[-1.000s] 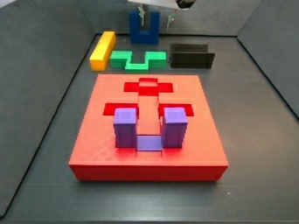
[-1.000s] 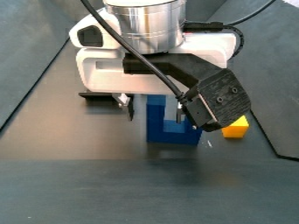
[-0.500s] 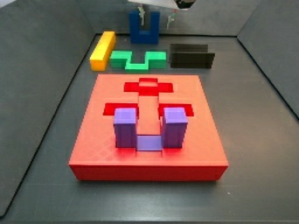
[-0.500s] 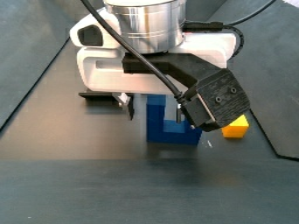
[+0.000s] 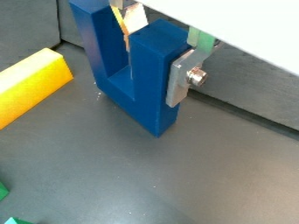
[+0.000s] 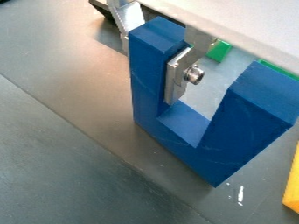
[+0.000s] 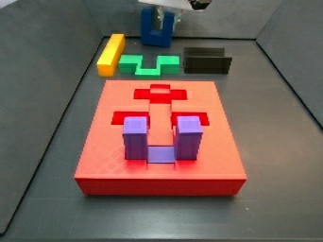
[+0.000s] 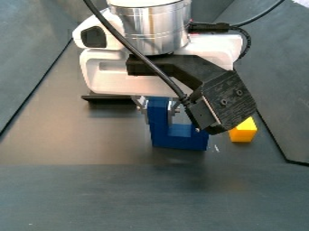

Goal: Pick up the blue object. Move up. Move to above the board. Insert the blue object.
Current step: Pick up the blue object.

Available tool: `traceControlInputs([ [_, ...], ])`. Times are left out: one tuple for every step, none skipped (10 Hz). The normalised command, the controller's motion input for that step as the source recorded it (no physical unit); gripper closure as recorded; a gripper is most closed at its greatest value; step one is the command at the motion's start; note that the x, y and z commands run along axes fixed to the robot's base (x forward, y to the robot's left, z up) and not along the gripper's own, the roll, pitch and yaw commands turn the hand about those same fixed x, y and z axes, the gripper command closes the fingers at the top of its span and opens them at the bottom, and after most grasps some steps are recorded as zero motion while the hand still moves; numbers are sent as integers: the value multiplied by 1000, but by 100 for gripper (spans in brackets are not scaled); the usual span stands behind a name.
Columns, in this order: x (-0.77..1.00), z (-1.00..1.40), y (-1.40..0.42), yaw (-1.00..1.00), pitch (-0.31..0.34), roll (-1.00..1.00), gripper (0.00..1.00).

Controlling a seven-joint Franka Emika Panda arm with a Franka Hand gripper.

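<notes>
Since a second ago the blue object [image 7: 155,31] has not been lifted and still rests on the floor at the far end. The gripper [image 6: 152,48] is clamped on one of its upright prongs, one silver finger [image 5: 183,75] flat against the prong's outer face. Beside it lie the yellow bar [image 7: 111,53], green block [image 7: 149,65] and black block [image 7: 207,60]. The board [image 7: 161,142], well apart and nearer, carries a purple U-block [image 7: 161,138].

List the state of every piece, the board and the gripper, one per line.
gripper: at the far end of the floor, fingers clamping one prong
blue object: upright, gripped
board: flat, purple block seated upright
yellow block: lying
green block: lying
black block: lying
</notes>
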Motion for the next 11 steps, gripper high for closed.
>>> traceControlInputs([
  [0, 0, 0, 0, 0, 0, 100],
  [0, 0, 0, 0, 0, 0, 100],
  [0, 0, 0, 0, 0, 0, 100],
  [0, 0, 0, 0, 0, 0, 100],
  [0, 0, 0, 0, 0, 0, 100],
  [0, 0, 0, 0, 0, 0, 100],
  [0, 0, 0, 0, 0, 0, 100],
  [0, 0, 0, 0, 0, 0, 100],
  [0, 0, 0, 0, 0, 0, 100],
  [0, 0, 0, 0, 0, 0, 100],
  [0, 0, 0, 0, 0, 0, 100],
])
